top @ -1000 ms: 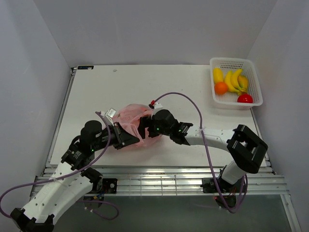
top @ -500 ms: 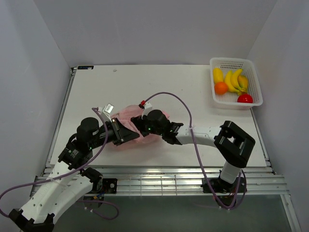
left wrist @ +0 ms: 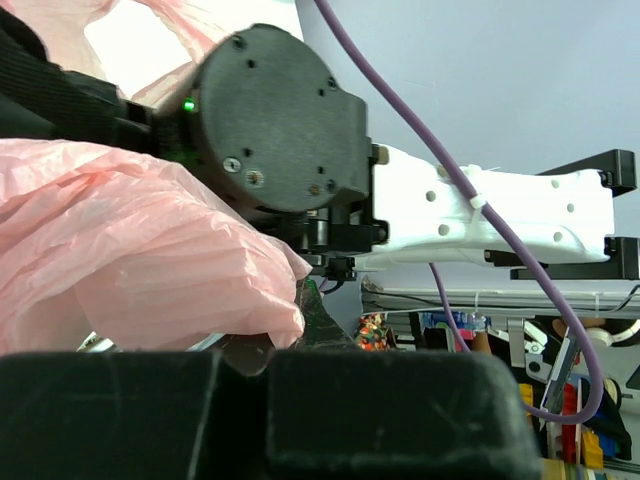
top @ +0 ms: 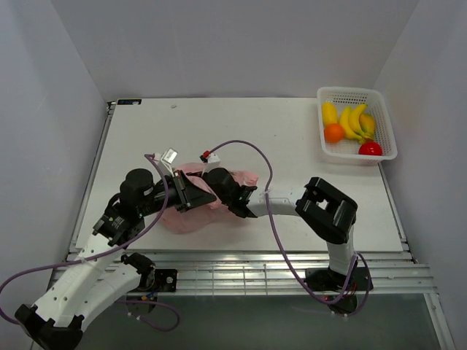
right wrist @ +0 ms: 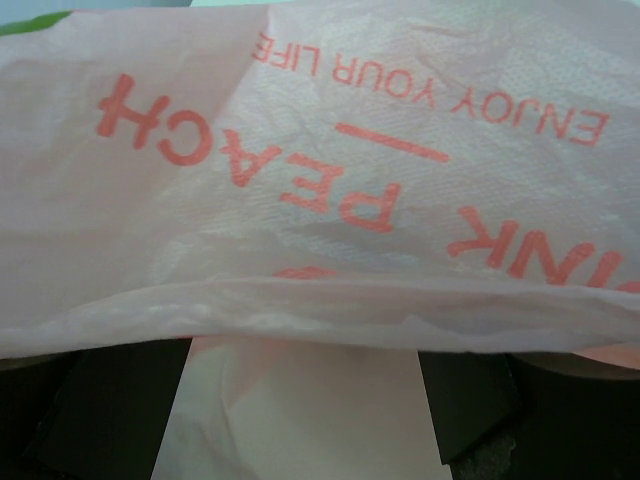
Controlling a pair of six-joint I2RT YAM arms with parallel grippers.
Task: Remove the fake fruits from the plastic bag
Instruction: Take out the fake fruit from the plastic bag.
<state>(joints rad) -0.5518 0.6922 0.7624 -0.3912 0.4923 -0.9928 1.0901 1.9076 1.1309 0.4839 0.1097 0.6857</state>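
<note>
Right gripper [right wrist: 300,400] shifted left; plastic bag [top: 182,217] draped over it, left gripper [left wrist: 262,355] pinching.

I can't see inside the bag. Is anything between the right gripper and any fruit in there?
Yes, the bag itself: a printed pink fold stretches across in front of the right gripper, over its open fingers. Nothing else shows behind it. The left gripper pinches the bag's edge.

Fixed view high behind, looking down, wrist views close up (all share plastic bag [top: 179,219])
</note>
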